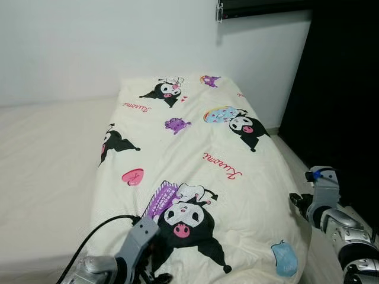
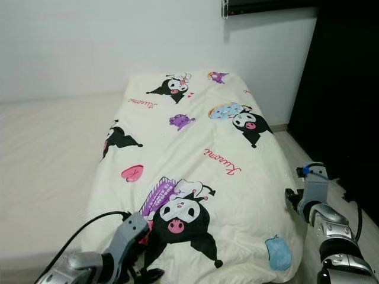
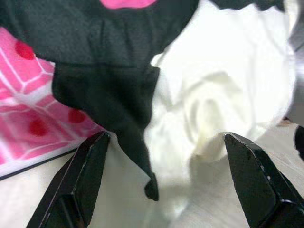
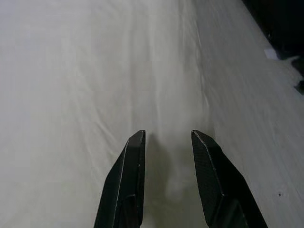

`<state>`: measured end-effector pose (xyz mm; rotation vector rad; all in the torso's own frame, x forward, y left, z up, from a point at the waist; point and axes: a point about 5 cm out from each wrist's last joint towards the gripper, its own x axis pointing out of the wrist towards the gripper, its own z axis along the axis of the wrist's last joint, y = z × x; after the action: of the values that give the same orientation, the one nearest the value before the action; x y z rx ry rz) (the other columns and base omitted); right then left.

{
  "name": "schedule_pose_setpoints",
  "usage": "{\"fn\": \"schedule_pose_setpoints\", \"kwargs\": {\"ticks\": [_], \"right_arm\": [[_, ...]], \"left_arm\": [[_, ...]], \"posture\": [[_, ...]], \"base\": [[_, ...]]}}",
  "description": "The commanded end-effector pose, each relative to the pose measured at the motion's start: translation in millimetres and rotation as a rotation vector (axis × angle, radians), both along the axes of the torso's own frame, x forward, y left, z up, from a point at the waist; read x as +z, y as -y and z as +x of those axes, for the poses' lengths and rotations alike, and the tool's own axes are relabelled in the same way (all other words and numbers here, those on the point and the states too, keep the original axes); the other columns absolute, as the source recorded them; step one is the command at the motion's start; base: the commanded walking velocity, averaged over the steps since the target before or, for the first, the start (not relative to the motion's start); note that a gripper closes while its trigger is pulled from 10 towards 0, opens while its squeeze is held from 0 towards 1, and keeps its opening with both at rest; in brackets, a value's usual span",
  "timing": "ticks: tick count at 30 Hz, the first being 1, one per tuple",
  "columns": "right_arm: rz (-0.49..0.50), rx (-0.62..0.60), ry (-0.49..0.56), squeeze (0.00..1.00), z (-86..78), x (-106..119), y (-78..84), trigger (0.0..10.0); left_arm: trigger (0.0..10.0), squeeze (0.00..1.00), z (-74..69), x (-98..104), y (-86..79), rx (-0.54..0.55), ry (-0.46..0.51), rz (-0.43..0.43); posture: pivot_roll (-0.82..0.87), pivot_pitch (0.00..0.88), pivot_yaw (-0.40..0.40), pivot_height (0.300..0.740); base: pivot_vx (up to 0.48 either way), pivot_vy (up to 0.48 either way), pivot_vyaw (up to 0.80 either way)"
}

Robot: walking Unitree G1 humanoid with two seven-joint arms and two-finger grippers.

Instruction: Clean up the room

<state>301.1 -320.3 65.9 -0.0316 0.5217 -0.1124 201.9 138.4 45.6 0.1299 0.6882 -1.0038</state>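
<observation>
A cream blanket [image 1: 195,136] printed with black cartoon figures lies spread along the right side of the bed. Its near edge hangs over the foot of the bed. My left gripper [image 3: 165,137] is open wide at that near edge. A black print [image 3: 109,71] and a bunched cream fold [image 3: 223,95] sit just beyond its fingertips [image 3: 95,147]. In the eye views the left arm [image 1: 139,239] reaches in from the bottom left. My right gripper [image 4: 167,134] is at the blanket's right side, its fingers a narrow gap apart over smooth cream cloth, holding nothing.
The bare cream mattress sheet [image 1: 47,160] takes up the left half of the bed. A white wall [image 1: 89,41] stands behind it. A dark cabinet or curtain [image 1: 343,89] rises on the right, with a strip of pale floor [image 1: 293,155] beside the bed.
</observation>
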Motion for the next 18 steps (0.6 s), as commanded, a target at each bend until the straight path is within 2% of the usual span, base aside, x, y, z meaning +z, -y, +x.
{"fn": "schedule_pose_setpoints", "kwargs": {"ticks": [1,3,9,11,12,13,14,16,17,18], "right_arm": [[-0.013,-0.036,0.018,0.00,2.1,6.1,5.7,10.0],[-0.024,-0.072,0.065,0.00,6.4,16.5,11.2,10.0],[-0.015,-0.098,0.131,0.00,11.8,28.5,14.6,10.0],[0.052,-0.094,0.255,0.00,21.1,46.4,12.7,10.0],[0.052,-0.094,0.255,0.00,21.1,46.4,12.7,10.0],[0.081,-0.083,0.311,0.00,26.1,54.8,9.8,10.0],[0.081,-0.083,0.311,0.00,26.1,54.8,9.8,10.0],[0.110,-0.058,0.369,0.00,33.1,64.2,3.0,10.0],[0.110,-0.058,0.369,0.00,33.1,64.2,3.0,10.0],[0.117,-0.048,0.383,0.00,35.6,66.6,-0.1,10.0]], "left_arm": [[10.0,0.00,-5.6,4.2,-5.8,-0.067,-0.016,0.015],[10.0,0.00,-1.3,13.5,-14.7,-0.107,0.032,0.073],[10.0,0.00,9.9,29.8,-18.7,-0.107,0.112,0.076],[10.0,0.00,32.6,72.5,-8.4,-0.026,0.273,-0.137],[10.0,0.00,32.6,72.5,-8.4,-0.026,0.273,-0.137],[10.0,0.00,41.2,98.2,-2.9,0.017,0.353,-0.299],[10.0,0.00,41.2,98.2,-2.9,0.017,0.353,-0.299],[10.0,0.00,48.3,127.8,2.3,0.077,0.443,-0.508],[10.0,0.00,48.3,127.8,2.3,0.077,0.443,-0.508],[10.0,0.00,49.8,135.1,3.5,0.101,0.466,-0.566]], "posture": [[-0.09,0.000,0.016,0.531],[-0.09,0.000,0.017,0.531],[-0.09,0.000,0.014,0.531],[-0.09,0.000,0.013,0.540],[-0.09,0.000,0.013,0.540],[-0.09,0.000,0.012,0.544],[-0.09,0.000,0.012,0.544],[-0.10,0.000,0.011,0.554],[-0.10,0.000,0.011,0.554],[-0.10,0.000,0.011,0.558]], "base": [[0.000,0.000,0.00],[0.000,0.000,0.00],[0.000,0.000,0.00],[0.000,0.000,0.00],[0.000,0.000,0.00],[0.000,0.000,0.00],[0.000,0.000,0.00],[0.000,0.000,0.00],[0.000,0.000,0.00],[0.000,0.000,0.00]]}}
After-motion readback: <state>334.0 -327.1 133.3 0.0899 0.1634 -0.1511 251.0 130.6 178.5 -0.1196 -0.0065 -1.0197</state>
